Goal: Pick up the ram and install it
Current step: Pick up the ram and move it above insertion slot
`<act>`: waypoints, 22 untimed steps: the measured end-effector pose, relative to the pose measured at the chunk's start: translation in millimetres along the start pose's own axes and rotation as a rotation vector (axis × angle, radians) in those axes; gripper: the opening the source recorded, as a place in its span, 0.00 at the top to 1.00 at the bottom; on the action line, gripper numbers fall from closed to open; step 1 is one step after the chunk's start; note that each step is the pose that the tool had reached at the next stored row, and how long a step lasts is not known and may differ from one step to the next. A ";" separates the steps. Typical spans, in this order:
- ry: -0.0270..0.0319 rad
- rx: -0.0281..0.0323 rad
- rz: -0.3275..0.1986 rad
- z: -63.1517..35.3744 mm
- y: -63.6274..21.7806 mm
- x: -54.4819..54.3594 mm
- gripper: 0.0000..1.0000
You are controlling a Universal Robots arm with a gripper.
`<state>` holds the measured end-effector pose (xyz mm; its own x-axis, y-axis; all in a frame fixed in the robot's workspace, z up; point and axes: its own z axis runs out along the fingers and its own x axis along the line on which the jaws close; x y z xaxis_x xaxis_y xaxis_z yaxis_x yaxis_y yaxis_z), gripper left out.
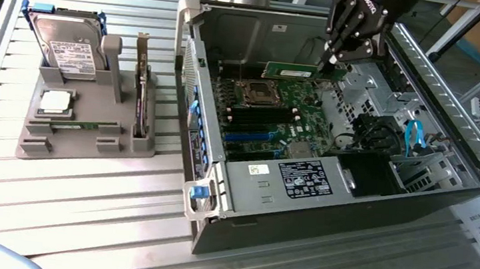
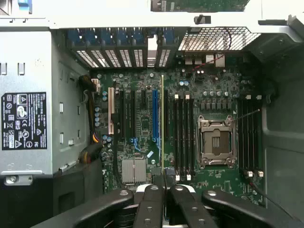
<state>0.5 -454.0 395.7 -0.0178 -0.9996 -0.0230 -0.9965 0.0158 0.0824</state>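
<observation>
Exterior view shows us the arm reaching steeply down over the open computer case [image 1: 302, 228], and its upper part is cut off at the picture's edge. The gripper [image 1: 332, 62] points into the case, and its jaws are pressed together on one end of the ram [image 1: 305, 72]. The green stick lies level, on its long edge, inside the case and above the motherboard [image 1: 269, 107]. It seems apart from the board.

The pinched end of the stick is hidden between the fingers. In the wrist view we see the ram [image 2: 162, 123] edge-on, as a thin line running out from the gripper [image 2: 162, 192], so its chips cannot be made out. It lies over the board beside the black memory slots [image 2: 183, 137] and the processor socket [image 2: 216, 142].

The case also holds a power supply [image 1: 307, 178] with a label. Beside the case, on the table [image 1: 80, 211], a grey holder [image 1: 38, 147] carries a hard drive [image 1: 70, 50], a silver processor chip [image 1: 56, 102], an upright expansion card [image 1: 141, 97] and a second green stick [image 1: 75, 125].
</observation>
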 end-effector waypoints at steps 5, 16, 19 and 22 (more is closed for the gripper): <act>0.0001 0.0014 -0.001 0.0 0.3 0.0 0.88; 0.0001 0.0038 -0.002 0.1 1.7 0.1 0.88; 0.0001 0.0049 -0.002 0.2 2.6 0.1 0.88; 0.0002 0.0050 -0.002 0.2 2.7 0.1 0.88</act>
<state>-2.1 -454.0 395.7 -0.0160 -0.9996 -0.0229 -0.9969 0.0142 0.0774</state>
